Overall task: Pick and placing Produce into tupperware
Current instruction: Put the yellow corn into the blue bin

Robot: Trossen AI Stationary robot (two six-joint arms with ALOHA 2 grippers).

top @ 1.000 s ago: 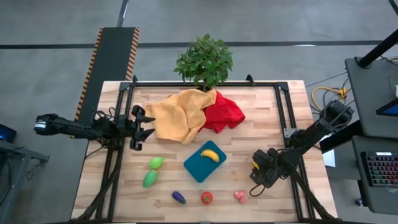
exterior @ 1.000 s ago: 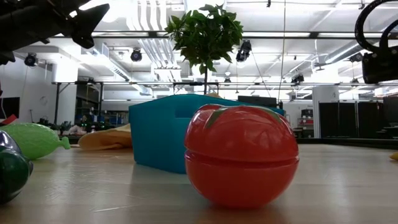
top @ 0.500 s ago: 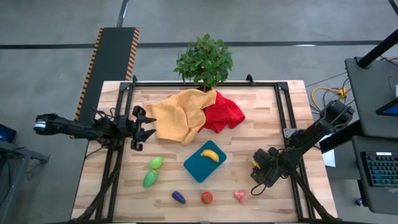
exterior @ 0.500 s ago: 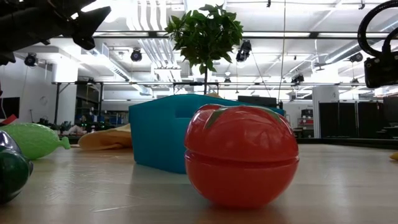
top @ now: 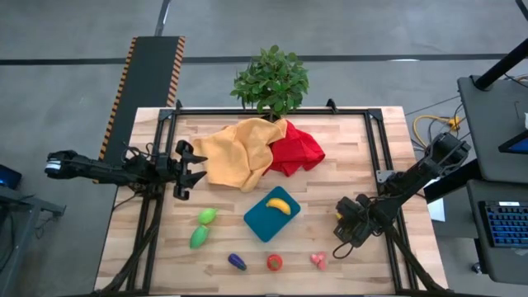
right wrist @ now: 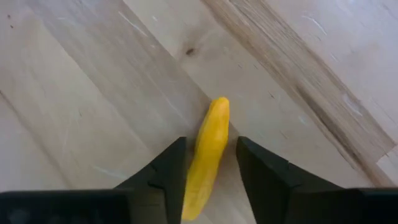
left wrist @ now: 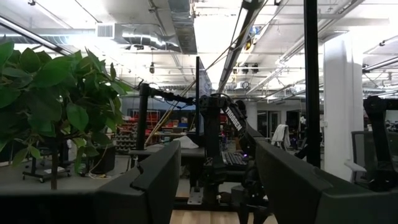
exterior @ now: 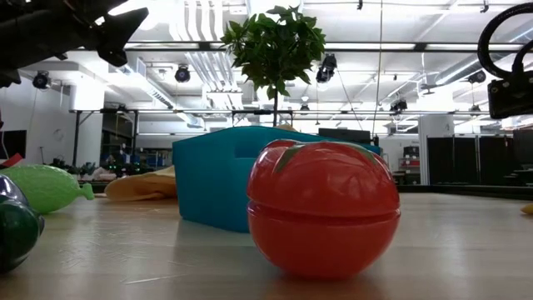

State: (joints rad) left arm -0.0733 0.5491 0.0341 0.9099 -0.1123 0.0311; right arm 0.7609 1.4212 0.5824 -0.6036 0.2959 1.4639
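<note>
Firstly, the blue tupperware point(top: 262, 223) sits turned at an angle in the middle of the wooden surface point(top: 355, 157), and it holds one thing only, a yellow banana point(top: 280, 205) lying near its far corner. All other produce is outside it. Two green pieces point(top: 207, 216) point(top: 199, 238) lie to its left, one just beside the other. Along the near edge there is a row, well apart from each other: a purple eggplant point(top: 238, 262), a red tomato point(top: 275, 262) and a pink berry point(top: 318, 261). A small yellow piece point(right wrist: 208, 155) lies flat on the wood to the right of the tupperware, and from above the arm hides it. The right gripper point(top: 341, 233) is low over this piece, partly open, with one finger close at each side of it; the piece rests on the surface. The left gripper point(top: 186, 169) hangs over the left edge of the surface, its fingers apart and holding nothing. A yellow cloth point(top: 235, 157) and a red cloth point(top: 299, 148) cover the far middle, touching each other, with a potted plant point(top: 271, 78) behind them at the far edge. Bare wood is open at the far right corner and between the tupperware and the right gripper.
</note>
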